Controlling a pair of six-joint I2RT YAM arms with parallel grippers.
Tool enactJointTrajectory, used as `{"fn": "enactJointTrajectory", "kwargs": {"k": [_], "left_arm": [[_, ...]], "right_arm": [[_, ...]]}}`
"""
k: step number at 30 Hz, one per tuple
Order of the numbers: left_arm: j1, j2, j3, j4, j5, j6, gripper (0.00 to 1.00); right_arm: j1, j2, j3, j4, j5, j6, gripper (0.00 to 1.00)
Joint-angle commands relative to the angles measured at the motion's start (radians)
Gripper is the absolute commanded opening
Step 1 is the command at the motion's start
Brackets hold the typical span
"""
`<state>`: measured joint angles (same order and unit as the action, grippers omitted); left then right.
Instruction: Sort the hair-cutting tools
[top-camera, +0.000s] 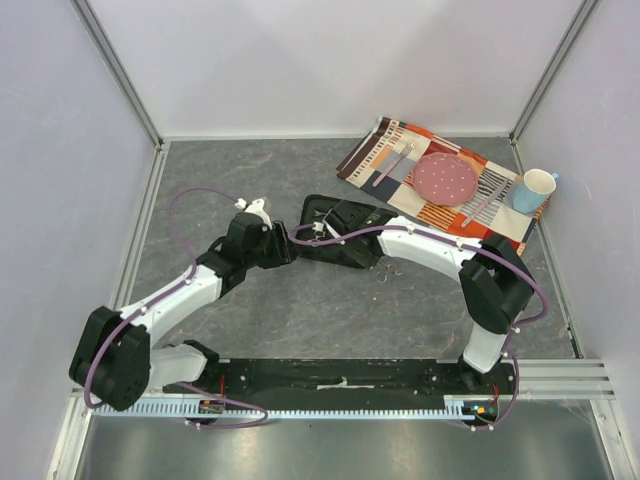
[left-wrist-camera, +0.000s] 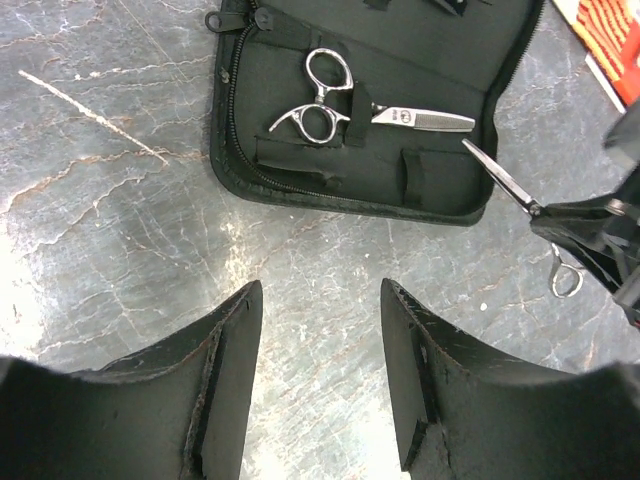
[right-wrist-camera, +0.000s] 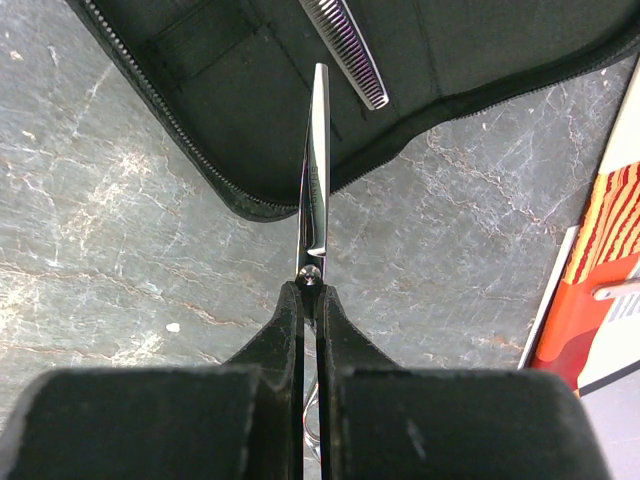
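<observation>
Right wrist: scissors (right-wrist-camera: 315, 170) blade crosses case (right-wrist-camera: 200, 60) edge.

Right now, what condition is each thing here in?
left gripper, open and empty.
right gripper, shut on the plain scissors.
plain scissors, blades closed, gripped near the pivot.
case, unzipped, lying open.
toothed scissors, blades closed, lying in the case.
cup, upright.

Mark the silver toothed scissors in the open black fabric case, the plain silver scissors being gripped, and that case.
Silver toothed scissors (left-wrist-camera: 420, 117): left wrist view, toothed blade.
Plain silver scissors (right-wrist-camera: 314, 170): right wrist view, blade.
Black fabric case (left-wrist-camera: 430, 60): left wrist view, bare lining.
</observation>
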<state>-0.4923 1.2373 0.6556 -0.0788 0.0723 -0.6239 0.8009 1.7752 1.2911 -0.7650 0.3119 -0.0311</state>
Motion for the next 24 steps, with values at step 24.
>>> {"fn": "enactJointTrajectory", "kwargs": {"k": [24], "left_arm": [[0.001, -0.128, -0.094, 0.002, -0.035, -0.030, 0.57]], "right_arm": [[0.032, 0.095, -0.029, 0.026, -0.226, -0.073, 0.00]]}}
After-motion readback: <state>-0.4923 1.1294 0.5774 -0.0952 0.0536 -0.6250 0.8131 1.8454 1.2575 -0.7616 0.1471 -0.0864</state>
